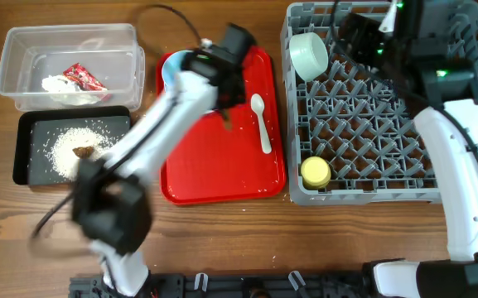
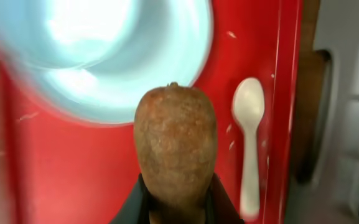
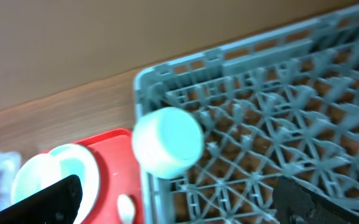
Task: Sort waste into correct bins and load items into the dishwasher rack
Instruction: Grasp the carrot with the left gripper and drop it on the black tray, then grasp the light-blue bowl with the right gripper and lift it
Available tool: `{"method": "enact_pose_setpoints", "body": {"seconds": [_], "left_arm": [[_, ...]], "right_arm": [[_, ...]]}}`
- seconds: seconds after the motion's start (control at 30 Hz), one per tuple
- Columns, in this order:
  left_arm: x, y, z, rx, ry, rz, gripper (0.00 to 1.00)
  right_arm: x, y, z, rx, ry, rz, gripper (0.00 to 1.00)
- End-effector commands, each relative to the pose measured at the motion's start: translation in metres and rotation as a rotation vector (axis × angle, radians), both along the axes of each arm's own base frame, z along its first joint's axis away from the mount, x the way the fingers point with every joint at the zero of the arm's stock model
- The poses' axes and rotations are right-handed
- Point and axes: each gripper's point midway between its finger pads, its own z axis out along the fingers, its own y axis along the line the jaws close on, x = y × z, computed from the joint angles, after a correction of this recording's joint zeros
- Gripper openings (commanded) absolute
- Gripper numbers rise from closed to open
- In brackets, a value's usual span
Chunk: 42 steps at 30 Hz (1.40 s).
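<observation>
The left claw (image 1: 226, 109) hangs over the red tray (image 1: 222, 178), pinched narrow on a brown carrot-like stick (image 2: 174, 149) that stands up between its jaws. Just beyond the stick a pale blue bowl (image 2: 117, 56) sits on the tray, blurred in the wrist view. Near the claw's right side a white spoon (image 1: 261, 122) lies flat on the tray, its scoop end pointing away from the robot. Well off to the claw's left is the clear tub (image 1: 69, 35), holding a red-and-white wrapper (image 1: 85, 77) and white tissue (image 1: 60, 87). Nearer the robot is the black tray (image 1: 23, 153), with rice (image 1: 77, 139) and a small brown lump (image 1: 83, 151) in it.

The right claw (image 1: 354, 35) hovers over the far end of the grey rack (image 1: 363, 192), jaws spread wide and holding nothing. Just to its left a second pale bowl (image 1: 309, 54) lies on its side among the pegs in the rack's far left corner. It seems to lean on the rack wall, though the blur makes that uncertain. A yellow cup (image 1: 316, 171) stands in the rack's near left corner, well apart from this claw.
</observation>
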Motion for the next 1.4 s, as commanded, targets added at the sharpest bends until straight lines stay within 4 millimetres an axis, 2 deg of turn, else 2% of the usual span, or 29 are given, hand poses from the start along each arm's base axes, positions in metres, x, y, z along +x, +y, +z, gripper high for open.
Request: {"method": "enact_pose_setpoints", "body": {"seconds": [0.0,0.03,0.07,0.13,0.27,0.33,0.37,0.5,0.7,0.8,0.87,1.0,1.07,1.17,1.3,1.37], "left_arm": [[-0.021,0.077,0.08,-0.006,-0.085,0.211,0.04],[-0.029,0.098,0.087,0.011,-0.075,0.273,0.04],[-0.041,0.129,0.094,0.041,-0.056,0.348,0.04],[-0.058,0.173,0.1,0.082,-0.024,0.454,0.04],[-0.08,0.235,0.095,0.118,0.055,0.623,0.04],[-0.089,0.266,0.083,0.127,0.093,0.706,0.04],[-0.09,0.274,0.076,0.124,0.107,0.71,0.04],[-0.092,0.291,0.035,0.039,0.159,0.681,0.04],[-0.094,0.311,-0.03,-0.05,0.146,0.761,0.04],[-0.092,0.318,-0.051,-0.056,0.114,0.779,0.04],[-0.091,0.318,-0.059,-0.056,0.098,0.779,0.06],[-0.093,0.318,-0.072,-0.055,0.092,0.779,0.18],[-0.094,0.317,-0.074,-0.055,0.093,0.779,0.22],[-0.093,0.318,-0.074,-0.055,0.092,0.779,0.28],[-0.093,0.318,-0.073,-0.056,0.09,0.779,0.52],[-0.093,0.318,-0.073,-0.056,0.089,0.779,0.56]], "right_arm": [[0.001,0.056,-0.001,0.033,-0.019,0.155,0.96],[0.002,0.076,-0.001,0.043,-0.031,0.201,0.95],[0.004,0.096,-0.004,0.051,-0.039,0.238,0.95],[0.009,0.127,-0.013,0.078,-0.043,0.276,0.93],[0.023,0.182,-0.044,0.146,-0.024,0.332,0.92],[0.03,0.215,-0.064,0.205,-0.015,0.401,0.89],[0.033,0.223,-0.073,0.229,-0.004,0.405,0.89],[0.048,0.242,-0.11,0.272,0.053,0.4,0.83],[0.067,0.265,-0.134,0.288,0.08,0.419,0.82],[0.069,0.274,-0.146,0.28,0.095,0.429,0.82],[0.067,0.278,-0.159,0.268,0.113,0.428,0.81],[0.062,0.287,-0.188,0.249,0.158,0.434,0.8],[0.061,0.292,-0.202,0.261,0.183,0.421,0.78],[0.06,0.295,-0.213,0.282,0.207,0.404,0.74],[0.054,0.304,-0.232,0.287,0.239,0.407,0.73],[0.053,0.309,-0.237,0.291,0.239,0.412,0.69]]}}
